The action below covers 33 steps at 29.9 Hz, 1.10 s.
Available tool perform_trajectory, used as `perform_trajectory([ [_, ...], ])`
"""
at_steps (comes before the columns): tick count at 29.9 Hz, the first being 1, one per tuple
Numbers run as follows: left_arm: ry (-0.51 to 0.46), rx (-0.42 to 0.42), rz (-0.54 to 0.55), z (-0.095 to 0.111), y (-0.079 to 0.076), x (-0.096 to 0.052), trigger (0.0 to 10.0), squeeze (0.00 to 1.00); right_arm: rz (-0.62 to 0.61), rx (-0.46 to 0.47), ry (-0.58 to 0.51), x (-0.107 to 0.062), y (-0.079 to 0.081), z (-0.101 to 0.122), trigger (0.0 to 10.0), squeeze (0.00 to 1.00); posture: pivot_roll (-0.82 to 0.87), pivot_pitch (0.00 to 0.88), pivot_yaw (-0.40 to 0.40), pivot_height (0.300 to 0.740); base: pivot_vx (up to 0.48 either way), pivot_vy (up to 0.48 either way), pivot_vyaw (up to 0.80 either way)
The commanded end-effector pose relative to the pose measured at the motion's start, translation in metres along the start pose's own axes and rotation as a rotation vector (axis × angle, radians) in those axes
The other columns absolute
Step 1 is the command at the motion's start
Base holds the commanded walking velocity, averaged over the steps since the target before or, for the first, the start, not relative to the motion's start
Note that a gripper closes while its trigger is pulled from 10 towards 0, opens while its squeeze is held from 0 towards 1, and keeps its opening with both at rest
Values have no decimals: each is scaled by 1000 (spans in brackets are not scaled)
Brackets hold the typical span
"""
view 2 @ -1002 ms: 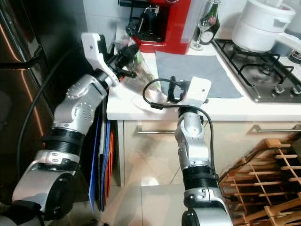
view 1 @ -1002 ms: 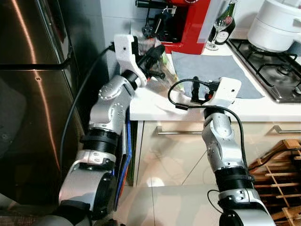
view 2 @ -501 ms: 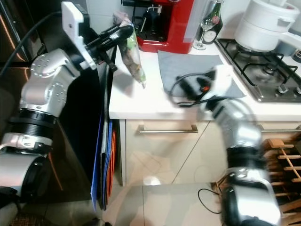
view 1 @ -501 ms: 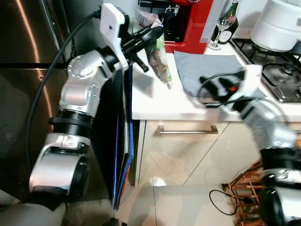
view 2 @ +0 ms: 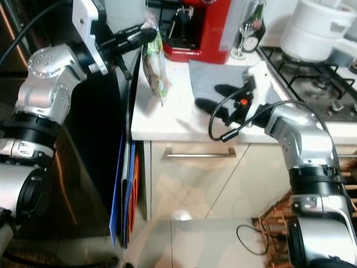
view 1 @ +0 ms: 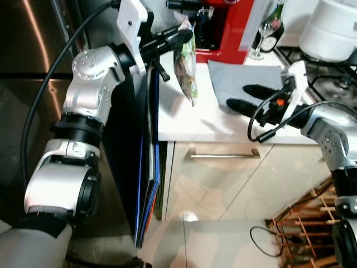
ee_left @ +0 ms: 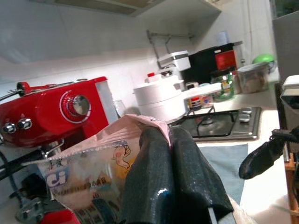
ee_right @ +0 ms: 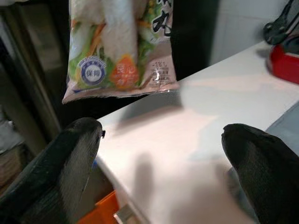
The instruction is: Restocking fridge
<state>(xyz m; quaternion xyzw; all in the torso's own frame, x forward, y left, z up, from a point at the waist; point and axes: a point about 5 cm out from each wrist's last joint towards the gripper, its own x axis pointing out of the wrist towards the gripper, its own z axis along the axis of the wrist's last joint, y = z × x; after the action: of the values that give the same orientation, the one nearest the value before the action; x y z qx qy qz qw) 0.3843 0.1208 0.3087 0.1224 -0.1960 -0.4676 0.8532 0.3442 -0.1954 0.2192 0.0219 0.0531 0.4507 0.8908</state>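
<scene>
A clear bag of mixed vegetables [view 1: 186,70] hangs above the left end of the white counter [view 1: 189,120]. My left gripper [view 1: 186,36] is shut on the bag's pink top edge. In the left wrist view, the fingers [ee_left: 154,177] pinch that edge of the bag [ee_left: 88,172]. My right gripper [view 1: 240,96] hovers open over the counter, right of the bag and pointing at it. The right wrist view has the bag [ee_right: 119,46] dangling beyond the spread fingers [ee_right: 70,158]. The steel fridge [view 1: 30,100] stands at the far left.
On the counter are a red coffee machine [view 1: 226,28], a grey mat [view 1: 251,75], and a bottle and glass [view 1: 268,28]. A white pot [view 1: 329,33] stands on the hob. Flat boards [view 1: 148,184] fill the gap beside the fridge. A wooden rack [view 1: 315,223] stands at lower right.
My left gripper has raised the bag a little and shifted it slightly. My right arm has swung out to the right, its gripper now pointing left.
</scene>
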Motion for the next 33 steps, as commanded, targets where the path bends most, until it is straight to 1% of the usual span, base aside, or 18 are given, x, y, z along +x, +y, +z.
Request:
perform_trajectory([
  [1,-54,78,6,25,11,0,0,0,8,2,4,-1,0,1,10000,1000,-32,0,-34,740,0,0,0],
  [4,-27,90,43,26,16,0,0,0,-3,0,-21,5,3,4,10000,1000,-30,0,-35,740,0,0,0],
  [5,11,97,90,22,19,1,0,0,-25,-13,-41,10,5,6,10000,1000,-28,0,-37,740,0,0,0],
  [8,87,88,205,14,24,2,0,0,-43,-48,-83,23,19,10,10000,1000,-22,0,-41,740,0,0,0],
  [9,110,70,258,10,27,3,0,0,-39,-49,-100,29,30,11,10000,1000,-20,0,-42,740,0,0,0],
  [10,110,70,258,10,27,3,0,0,-39,-49,-100,29,30,11,10000,1000,-20,0,-42,740,0,0,0],
  [11,119,62,282,8,28,3,0,0,-37,-48,-111,31,35,11,10000,1000,-20,0,-42,740,0,0,0],
  [12,149,31,359,3,32,2,0,0,-79,-76,-131,38,44,13,10000,1000,-21,0,-41,740,0,0,0],
  [15,180,8,427,-3,33,3,0,0,-165,-97,-165,47,53,17,10000,1000,-22,0,-38,740,0,0,0],
  [16,180,8,427,-3,33,3,0,0,-165,-97,-165,47,53,17,10000,1000,-22,0,-38,740,0,0,0],
  [20,212,-13,473,-11,30,7,0,0,-252,-159,-176,60,67,17,10000,1000,-30,0,-32,740,0,0,0],
  [21,212,-13,473,-11,30,7,0,0,-252,-159,-176,60,67,17,10000,1000,-30,0,-32,740,0,0,0],
  [22,232,-50,492,-19,23,13,0,0,-288,-187,-159,70,74,8,10000,1000,-29,0,-33,740,0,0,0],
  [23,248,-57,481,-24,17,18,0,0,-315,-199,-142,75,74,2,10000,1000,-26,0,-35,740,0,0,0],
  [27,264,-70,479,-29,9,26,0,0,-367,-207,-126,82,75,-8,10000,1000,-27,0,-35,740,0,0,0],
  [28,248,-105,494,-28,2,35,0,0,-405,-191,-122,92,75,-18,10000,1000,-26,0,-35,740,0,0,0],
  [30,233,-115,500,-25,-1,41,0,0,-422,-182,-122,98,75,-22,10000,1000,-23,0,-35,740,0,0,0],
  [33,226,-110,501,-22,-3,44,0,0,-440,-183,-125,100,75,-22,10000,1000,-18,0,-36,740,0,0,0],
])
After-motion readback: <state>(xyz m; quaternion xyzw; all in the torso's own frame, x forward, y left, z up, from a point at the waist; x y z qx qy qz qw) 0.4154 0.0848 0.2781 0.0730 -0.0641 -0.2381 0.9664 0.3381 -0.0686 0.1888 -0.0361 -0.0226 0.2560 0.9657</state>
